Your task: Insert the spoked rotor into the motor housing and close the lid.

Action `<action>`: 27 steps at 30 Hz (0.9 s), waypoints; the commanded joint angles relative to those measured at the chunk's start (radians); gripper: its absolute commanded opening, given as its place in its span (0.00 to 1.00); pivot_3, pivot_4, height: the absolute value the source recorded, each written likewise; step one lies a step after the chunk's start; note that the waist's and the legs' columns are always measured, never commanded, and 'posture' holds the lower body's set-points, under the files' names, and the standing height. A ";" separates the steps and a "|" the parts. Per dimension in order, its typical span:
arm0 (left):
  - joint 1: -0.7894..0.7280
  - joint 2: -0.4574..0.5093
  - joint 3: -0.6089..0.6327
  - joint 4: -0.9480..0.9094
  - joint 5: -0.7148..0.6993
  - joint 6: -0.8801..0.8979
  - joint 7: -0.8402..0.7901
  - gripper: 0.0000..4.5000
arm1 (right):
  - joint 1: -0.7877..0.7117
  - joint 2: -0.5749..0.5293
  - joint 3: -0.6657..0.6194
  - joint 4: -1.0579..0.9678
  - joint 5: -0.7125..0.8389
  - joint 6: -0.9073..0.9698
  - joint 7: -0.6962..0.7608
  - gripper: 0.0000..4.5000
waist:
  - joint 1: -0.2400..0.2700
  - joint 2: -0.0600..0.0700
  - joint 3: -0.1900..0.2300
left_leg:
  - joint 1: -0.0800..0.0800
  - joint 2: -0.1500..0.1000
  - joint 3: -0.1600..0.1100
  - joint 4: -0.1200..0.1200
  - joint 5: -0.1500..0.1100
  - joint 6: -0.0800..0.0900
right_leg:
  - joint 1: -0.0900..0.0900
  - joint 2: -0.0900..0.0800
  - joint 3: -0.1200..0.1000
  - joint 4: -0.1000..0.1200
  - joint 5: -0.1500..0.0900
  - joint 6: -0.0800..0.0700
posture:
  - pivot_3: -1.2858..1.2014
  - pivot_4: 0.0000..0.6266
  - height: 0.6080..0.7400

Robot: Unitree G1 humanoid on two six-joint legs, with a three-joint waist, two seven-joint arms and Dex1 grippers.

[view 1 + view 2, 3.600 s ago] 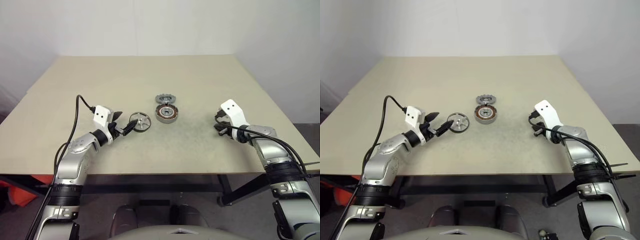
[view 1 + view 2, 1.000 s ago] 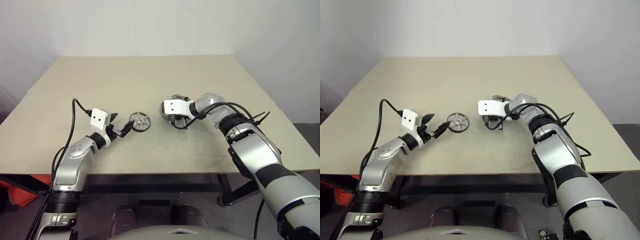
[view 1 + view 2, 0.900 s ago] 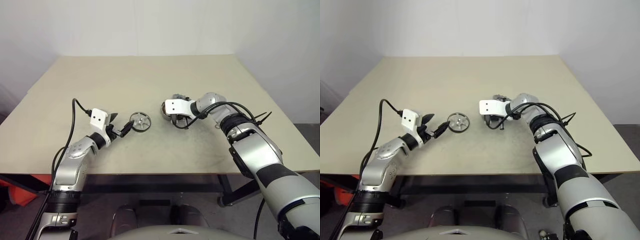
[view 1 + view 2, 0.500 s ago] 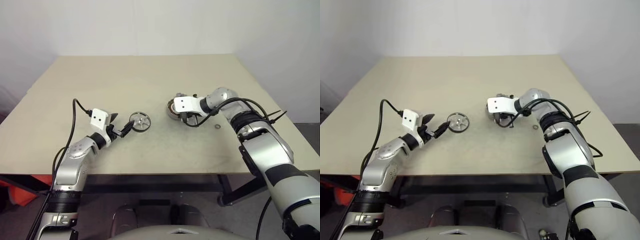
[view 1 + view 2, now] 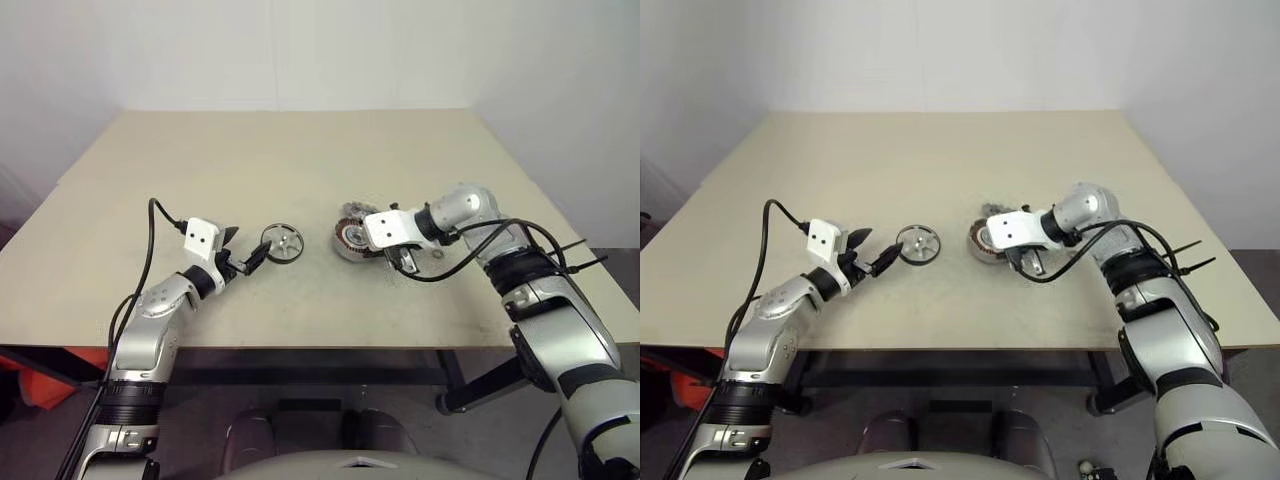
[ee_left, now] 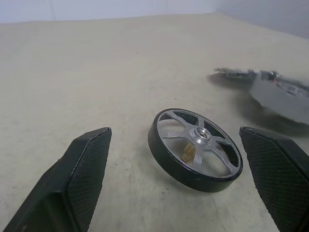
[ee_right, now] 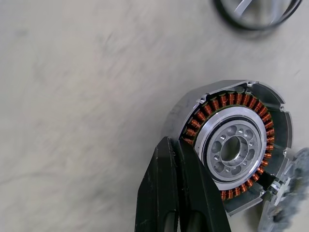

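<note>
While unlabelled (no readable writing), motor housing (image 7: 231,145) shows copper windings.

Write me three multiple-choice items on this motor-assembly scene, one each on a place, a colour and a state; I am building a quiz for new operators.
1. Where does the spoked rotor lie?
A. inside the motor housing
B. on the table between the left gripper's fingers
C. on the lid

2. What colour are the windings inside the motor housing?
A. copper-orange
B. blue
C. white

3. How do the right gripper's fingers stand?
A. wide open
B. shut on the rotor
C. shut on the housing's rim

Key: 1 B, the left wrist view shows the wheel on the table with the left gripper open around it. 2 A, the right wrist view shows the orange ring. 3 C, the fingers press together, holding the housing's rim.
</note>
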 commanded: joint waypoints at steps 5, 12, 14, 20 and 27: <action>-0.013 0.012 0.002 -0.014 0.004 -0.014 -0.010 1.00 | 0.081 -0.065 -0.027 -0.203 0.074 0.056 0.039 0.00 | 0.000 0.000 0.000 | 0.000 0.000 0.000 0.000 0.000 0.000 | 0.000 0.000 0.000 0.000 0.000 0.000 | 0.52 0.00 1.00; -0.016 0.012 -0.001 -0.012 0.006 -0.012 -0.014 1.00 | 0.142 -0.065 -0.018 -0.320 0.093 0.131 0.036 0.00 | 0.000 0.000 0.000 | 0.000 0.000 0.000 0.000 0.000 0.000 | 0.001 0.000 0.000 0.000 0.000 0.001 | 0.52 0.00 1.00; -0.013 0.012 0.000 -0.015 0.006 -0.011 -0.013 1.00 | 0.141 -0.062 -0.020 -0.325 0.093 0.143 0.026 0.00 | 0.000 0.000 0.000 | 0.001 0.000 0.000 0.000 0.000 0.000 | 0.001 0.000 -0.001 0.000 0.000 0.001 | 0.52 0.00 1.00; -0.004 0.012 0.004 -0.024 0.005 -0.008 -0.009 1.00 | 0.113 -0.060 -0.051 -0.341 0.107 0.185 -0.019 0.00 | 0.000 0.000 0.000 | 0.001 0.000 0.000 0.000 0.000 0.000 | 0.001 0.000 -0.001 -0.001 0.000 0.001 | 0.52 0.00 1.00; 0.018 -0.001 0.010 -0.033 -0.001 -0.014 0.007 1.00 | 0.062 0.150 -0.267 -0.301 0.175 0.622 -0.455 0.00 | -0.010 -0.001 -0.001 | 0.001 -0.001 0.000 0.000 0.001 -0.001 | 0.001 0.001 -0.001 -0.001 0.000 0.001 | 0.52 0.00 1.00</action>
